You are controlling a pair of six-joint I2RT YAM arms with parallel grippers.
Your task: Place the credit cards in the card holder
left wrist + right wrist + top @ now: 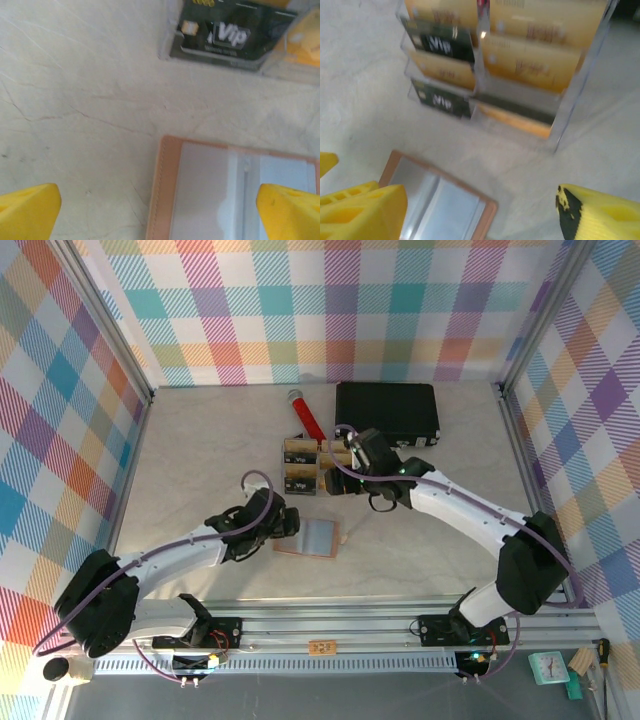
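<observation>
Card holder [308,538] lies open, clear sleeves up, just ahead of left gripper [160,212]; jaws spread, empty. Right gripper [480,210] farther out, near clear tray [572,107]; jaws spread, empty. Credit cards [530,62] all sit in tray tiers. Risks: unpinned holder sliding under card push; fingers nipping two cards or tipping tray. Count: one holder, one tray, roughly seven cards, two dark; blur bars certainty.
</observation>
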